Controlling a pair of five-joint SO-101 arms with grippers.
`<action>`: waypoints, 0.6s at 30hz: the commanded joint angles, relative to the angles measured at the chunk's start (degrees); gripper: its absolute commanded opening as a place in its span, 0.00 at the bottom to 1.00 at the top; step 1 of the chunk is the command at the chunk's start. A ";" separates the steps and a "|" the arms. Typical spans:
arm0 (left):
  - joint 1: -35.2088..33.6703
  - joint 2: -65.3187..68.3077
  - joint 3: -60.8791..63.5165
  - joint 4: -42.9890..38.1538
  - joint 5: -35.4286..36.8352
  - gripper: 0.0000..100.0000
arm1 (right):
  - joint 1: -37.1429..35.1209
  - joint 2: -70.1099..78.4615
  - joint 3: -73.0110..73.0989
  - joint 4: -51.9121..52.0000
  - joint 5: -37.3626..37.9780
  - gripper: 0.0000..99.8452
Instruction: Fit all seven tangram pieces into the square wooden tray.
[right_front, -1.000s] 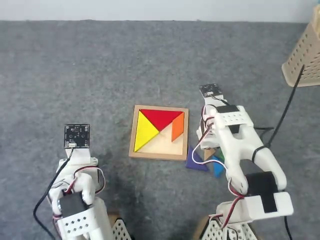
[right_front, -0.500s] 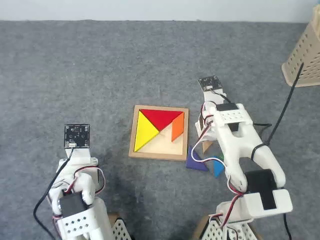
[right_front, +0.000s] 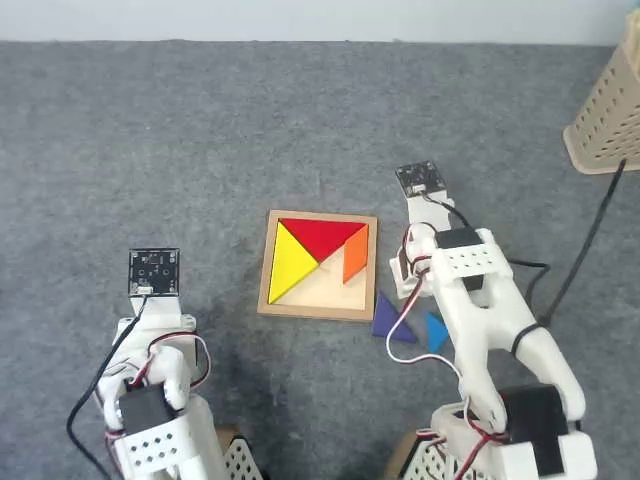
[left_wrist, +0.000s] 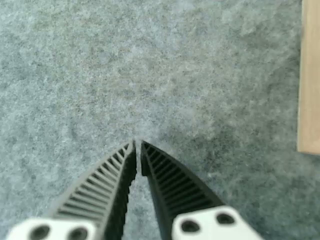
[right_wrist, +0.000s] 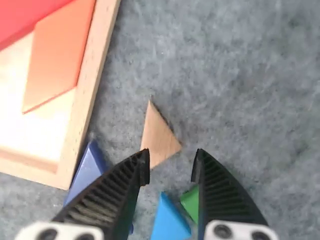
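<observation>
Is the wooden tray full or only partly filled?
Partly filled: the tray holds the red piece, yellow piece and orange piece; bare wood shows beside them.

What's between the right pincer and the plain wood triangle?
Nothing visible: the right pincer is open at a corner of the wood triangle. The blue triangle and green piece lie beside it, the purple triangle by the tray, none in between.

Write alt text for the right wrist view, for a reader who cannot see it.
An open pincer hangs over a small wooden triangle on grey carpet. Close by lie a dark blue triangle, a light blue triangle and a green piece. To one side, the wooden tray holds an orange piece and a red piece.
</observation>
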 joint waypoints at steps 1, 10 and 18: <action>-0.18 -0.79 -0.40 0.44 -0.26 0.01 | -0.31 2.86 -2.81 -1.01 -0.70 0.17; -0.18 -0.79 -0.40 0.44 -0.26 0.01 | -0.57 13.76 -8.70 -0.48 -0.70 0.17; -0.18 -0.79 -0.40 0.44 -0.26 0.01 | -0.66 14.11 -8.79 0.75 -0.35 0.22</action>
